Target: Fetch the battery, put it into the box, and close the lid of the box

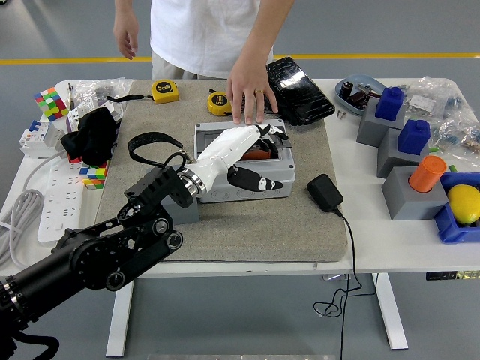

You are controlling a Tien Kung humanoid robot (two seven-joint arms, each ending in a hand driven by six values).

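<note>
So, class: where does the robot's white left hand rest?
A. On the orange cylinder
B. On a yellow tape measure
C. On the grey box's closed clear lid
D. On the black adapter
C: the left hand lies flat on the lid of the grey box, the orange battery visible beneath.

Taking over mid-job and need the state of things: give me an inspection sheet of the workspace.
Surface: white table with grey mat.
Job's things: grey box, lid down or nearly so under the hand; orange battery showing inside.
Clutter: tape measures, colour cubes, blue and grey blocks, lemon.
Hands: left hand flat on the lid; right not in view.
Cables: black adapter, cord hanging off the edge.
Surroundings: person's hand resting behind the box.
</note>
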